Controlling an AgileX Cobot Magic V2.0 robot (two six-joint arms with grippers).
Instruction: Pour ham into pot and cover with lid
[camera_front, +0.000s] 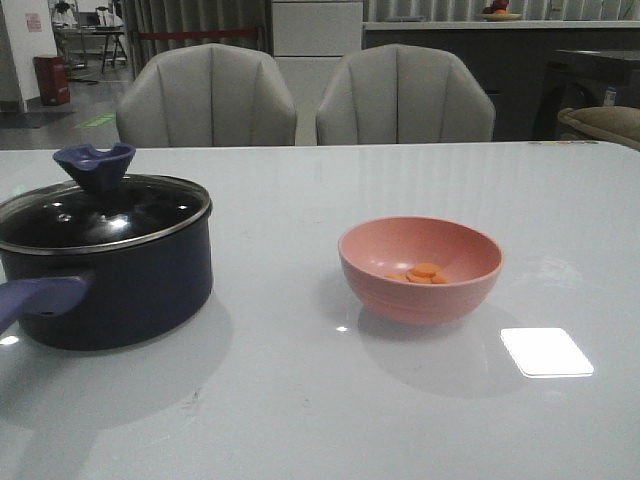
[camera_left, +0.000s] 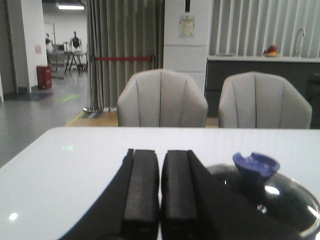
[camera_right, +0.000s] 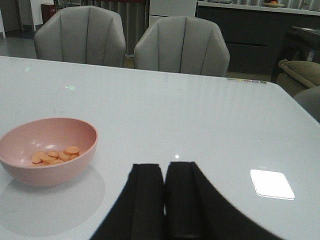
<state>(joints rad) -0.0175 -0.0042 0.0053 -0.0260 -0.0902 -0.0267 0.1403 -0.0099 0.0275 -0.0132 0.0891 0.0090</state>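
The dark pot (camera_front: 130, 290) stands at the table's left with its blue-purple handle (camera_front: 35, 298) pointing toward the near left. The glass lid (camera_front: 100, 212) rests on it, its blue knob (camera_front: 94, 165) up; the lid (camera_left: 280, 197) and its knob (camera_left: 256, 167) also show in the left wrist view. Orange ham slices (camera_front: 420, 273) lie in a pink bowl (camera_front: 420, 270) at mid table, and the ham (camera_right: 52, 156) shows again in the right wrist view. My left gripper (camera_left: 160, 155) is nearly shut and empty, just beside the lid. My right gripper (camera_right: 164, 167) is nearly shut and empty, apart from the bowl (camera_right: 47, 150). Neither gripper shows in the front view.
Two grey chairs (camera_front: 205, 100) (camera_front: 405, 98) stand behind the far edge of the white table (camera_front: 300, 400). A bright light reflection (camera_front: 546, 352) lies on the table near the bowl's right. A counter with a fruit dish (camera_front: 500, 14) is far behind.
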